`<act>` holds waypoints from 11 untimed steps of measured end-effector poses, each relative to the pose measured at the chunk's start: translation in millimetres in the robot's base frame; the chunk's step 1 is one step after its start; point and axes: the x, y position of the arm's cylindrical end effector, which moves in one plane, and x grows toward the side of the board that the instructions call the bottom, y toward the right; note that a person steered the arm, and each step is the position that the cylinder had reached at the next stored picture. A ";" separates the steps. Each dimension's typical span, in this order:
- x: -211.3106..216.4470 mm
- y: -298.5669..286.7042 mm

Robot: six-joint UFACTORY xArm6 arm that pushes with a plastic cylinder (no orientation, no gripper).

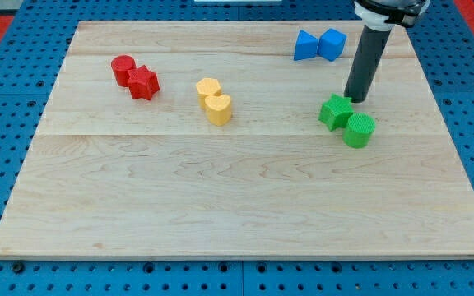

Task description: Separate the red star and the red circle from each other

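The red circle (123, 70) and the red star (144, 82) sit touching each other at the board's upper left, the star to the lower right of the circle. My tip (355, 99) is far off at the view's right, just above and to the right of the green star (335, 112). It touches neither red block.
A green circle (358, 130) touches the green star's lower right. Two yellow blocks (214, 100) sit together at the upper middle. Two blue blocks (319, 44) sit together at the top right. The wooden board (237, 205) lies on a blue pegboard.
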 end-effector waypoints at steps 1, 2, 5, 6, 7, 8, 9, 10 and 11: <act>-48.5 -52.9; -92.8 -132.9; -63.2 -270.2; -47.8 -270.2; -47.7 -312.6; -47.7 -324.8; -47.8 -276.4; -28.7 -289.6; -2.9 -358.4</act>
